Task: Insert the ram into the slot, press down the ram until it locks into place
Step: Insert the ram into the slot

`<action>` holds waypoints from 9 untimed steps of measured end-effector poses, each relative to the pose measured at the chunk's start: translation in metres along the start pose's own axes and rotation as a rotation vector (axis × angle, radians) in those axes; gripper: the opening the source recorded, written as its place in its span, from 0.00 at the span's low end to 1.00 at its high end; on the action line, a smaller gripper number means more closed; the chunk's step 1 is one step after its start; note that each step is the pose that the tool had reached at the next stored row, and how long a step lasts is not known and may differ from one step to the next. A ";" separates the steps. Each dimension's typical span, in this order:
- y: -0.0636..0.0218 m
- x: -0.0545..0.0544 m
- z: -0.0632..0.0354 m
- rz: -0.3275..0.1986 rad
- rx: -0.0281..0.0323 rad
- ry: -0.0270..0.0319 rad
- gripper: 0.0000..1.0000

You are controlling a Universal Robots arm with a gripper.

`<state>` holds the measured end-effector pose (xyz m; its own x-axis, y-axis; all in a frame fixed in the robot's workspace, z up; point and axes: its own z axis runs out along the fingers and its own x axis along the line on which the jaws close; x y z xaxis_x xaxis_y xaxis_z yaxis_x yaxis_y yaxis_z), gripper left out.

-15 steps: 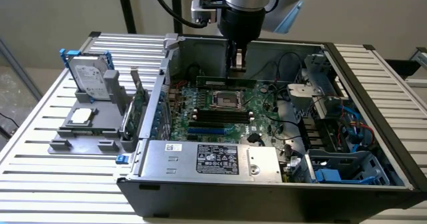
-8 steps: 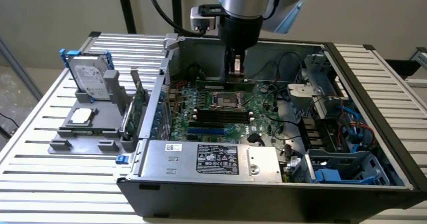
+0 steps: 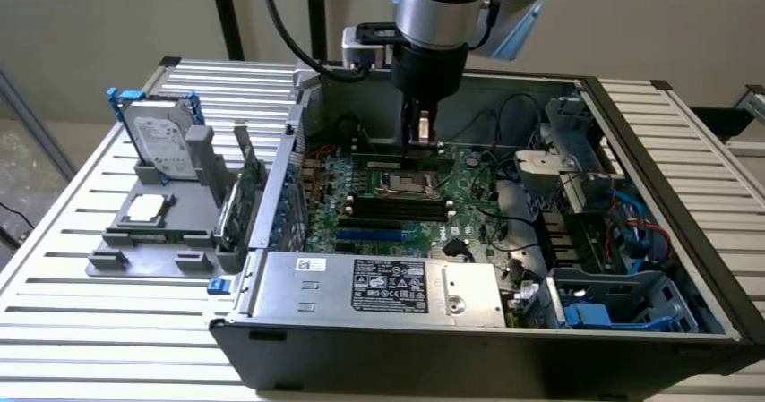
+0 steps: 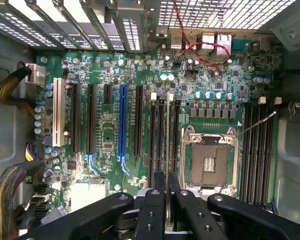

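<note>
black tool (image 4: pixel 168 183) pinches the thin green ram stick (image 4: pixel 168 135); its long axis lines up with the narrow black slot (image 4: pixel 170 115) underneath, just beside the square silver processor socket (image 4: pixel 210 165)

Gripper (image 3: pixel 421 141) — low over the motherboard (image 3: pixel 472 183)

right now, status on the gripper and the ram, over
Gripper shut on ram, held edge-on. Ram lined up along the black memory slots beside the processor socket; seating can't tell. Nothing seen blocking.
</note>
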<state>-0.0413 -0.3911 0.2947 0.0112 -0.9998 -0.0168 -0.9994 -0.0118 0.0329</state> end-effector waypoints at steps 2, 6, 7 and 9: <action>-0.0012 0.000 0.0035 0.000 -0.0001 0.0001 0.14; -0.0041 0.000 0.0107 0.000 -0.0001 0.0001 0.14; -0.0047 0.000 0.0124 0.000 -0.0002 0.0003 0.14; -0.0056 0.001 0.0160 0.000 -0.0002 0.0003 0.14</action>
<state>-0.0361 -0.3920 0.2785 0.0113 -0.9998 -0.0165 -0.9994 -0.0118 0.0331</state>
